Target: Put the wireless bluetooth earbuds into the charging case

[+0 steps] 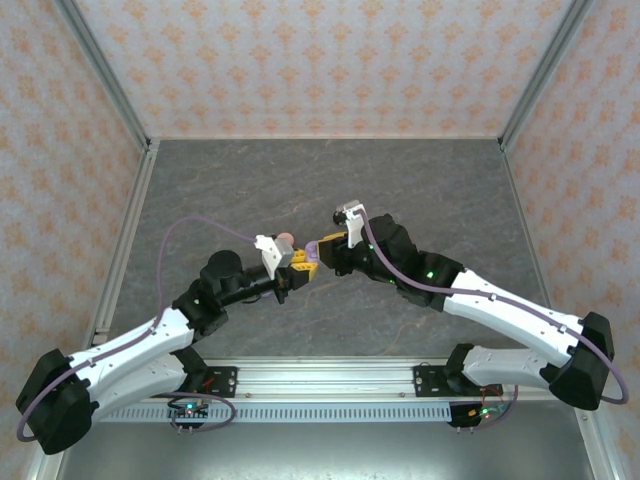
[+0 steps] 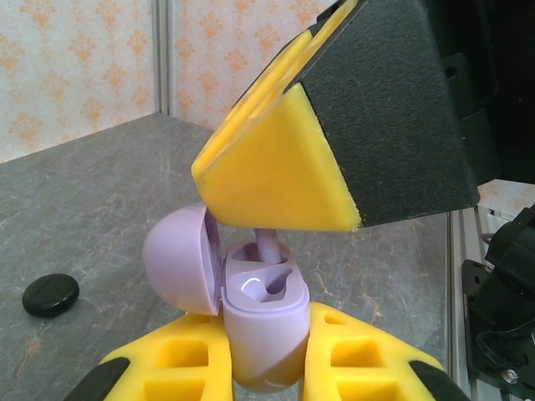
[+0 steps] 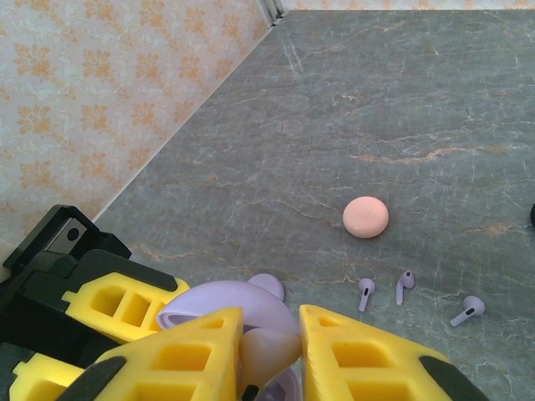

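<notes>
Three loose earbuds (image 3: 405,286), one pink disc (image 3: 365,217), left claw (image 2: 263,368) gripping one case (image 2: 261,322).

My left arm (image 1: 130,350) and right arm (image 1: 520,315) were white shells between black joints, each trailed by a lilac cable (image 1: 192,222), with green lights (image 1: 431,270) dotting the right one. My left pincer (image 1: 298,262) and right pincer (image 1: 320,249) wore yellow fingers pierced with square hollows, black-backed.
</notes>
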`<state>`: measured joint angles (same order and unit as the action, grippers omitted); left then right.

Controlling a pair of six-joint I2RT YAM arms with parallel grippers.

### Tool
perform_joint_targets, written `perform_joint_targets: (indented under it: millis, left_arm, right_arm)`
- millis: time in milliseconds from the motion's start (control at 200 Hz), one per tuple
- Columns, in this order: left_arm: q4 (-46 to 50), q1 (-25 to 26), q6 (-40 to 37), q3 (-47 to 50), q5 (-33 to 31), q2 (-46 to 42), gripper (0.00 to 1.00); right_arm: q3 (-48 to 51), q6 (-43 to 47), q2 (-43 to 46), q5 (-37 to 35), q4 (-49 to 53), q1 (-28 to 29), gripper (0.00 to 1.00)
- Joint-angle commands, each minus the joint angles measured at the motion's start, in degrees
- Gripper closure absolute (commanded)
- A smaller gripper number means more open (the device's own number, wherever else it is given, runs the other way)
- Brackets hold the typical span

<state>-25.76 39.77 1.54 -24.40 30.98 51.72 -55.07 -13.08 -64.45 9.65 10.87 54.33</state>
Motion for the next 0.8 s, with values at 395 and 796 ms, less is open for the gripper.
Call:
perform_joint_targets:
  millis: [395,796]
  left_arm:
    - [-4.92,0.4,0.9,-1.69,-0.65,0.75,1.0]
    - [-5.51,0.4,0.49,-1.0,-0.4,-0.19,1.0]
  right_arm:
    - [-3.14,-1.95,-0.68,0.31,1.11,0.47,0.67]
    - [-5.62,-4.23,4.94,4.96,2.48,-4.23,0.39]
